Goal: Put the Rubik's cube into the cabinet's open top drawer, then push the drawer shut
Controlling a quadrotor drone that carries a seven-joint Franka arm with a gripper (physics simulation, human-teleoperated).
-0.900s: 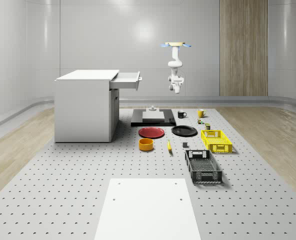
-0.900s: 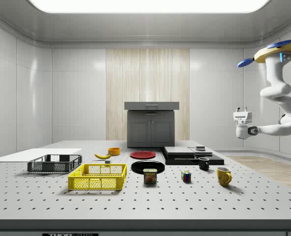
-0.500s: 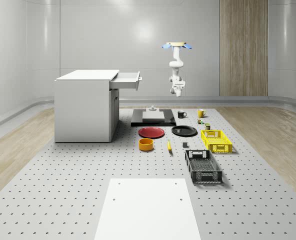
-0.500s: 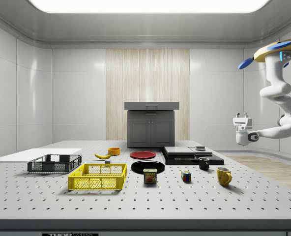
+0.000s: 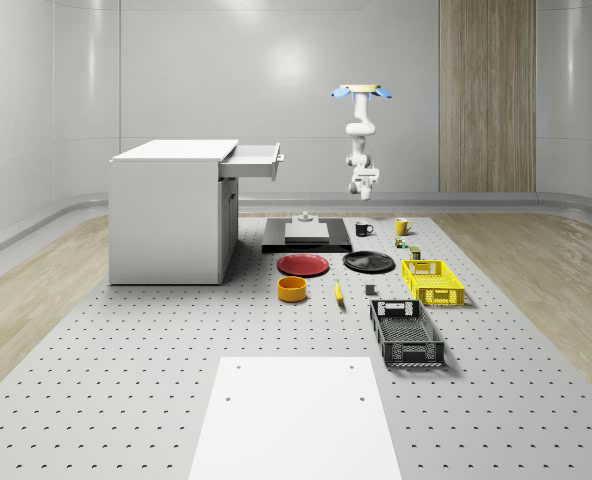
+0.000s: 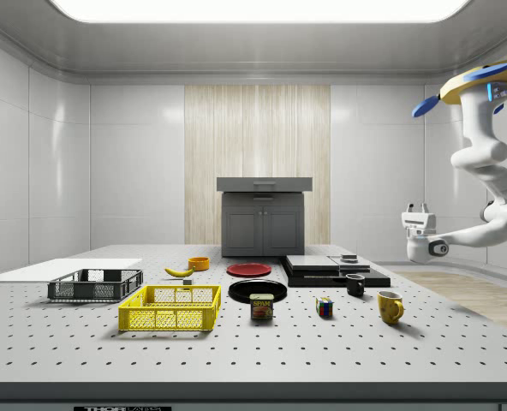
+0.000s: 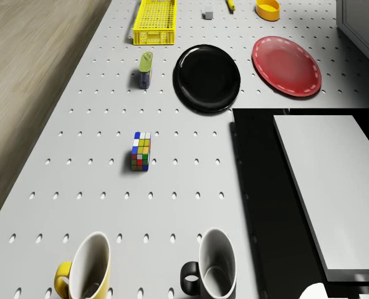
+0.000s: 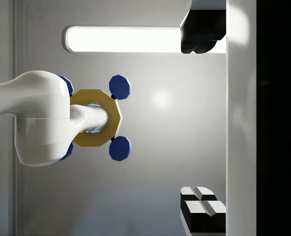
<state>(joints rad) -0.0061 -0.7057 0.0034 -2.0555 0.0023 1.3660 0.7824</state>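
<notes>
Whole-scene view: the drone point(image 5: 360, 92) hovers high above the far end of the bench point(image 5: 126, 400), its arm hanging down to the end effector point(image 5: 362, 190). The cube point(image 5: 400, 241) is a tiny speck on the bench, well below the end effector. The cabinet point(image 5: 166, 215) stands well apart, its top drawer point(image 5: 252, 161) pulled out and at about the end effector's height.

Side view: the end effector point(image 6: 419, 210) points upward, well above the bench. The cube point(image 6: 325, 307) rests on the bench far below it, between a can point(image 6: 261, 306) and a yellow mug point(image 6: 390, 306).

Drone view: the cube point(image 7: 141, 151) lies alone on bare bench, with a yellow mug point(image 7: 88, 266) and a black mug point(image 7: 214, 265) near it.

Wrist view: the camera looks up at the drone point(image 8: 94, 118); two fingers point(image 8: 202, 210) stand well apart, so the end effector is spread and empty.

Risk, as a judgement: with the end effector turned upward, a descent before reorienting could strike a mug or nudge the cube.

Hard to tell: the drawer's inside is hidden, and the cube is barely visible from afar.
</notes>
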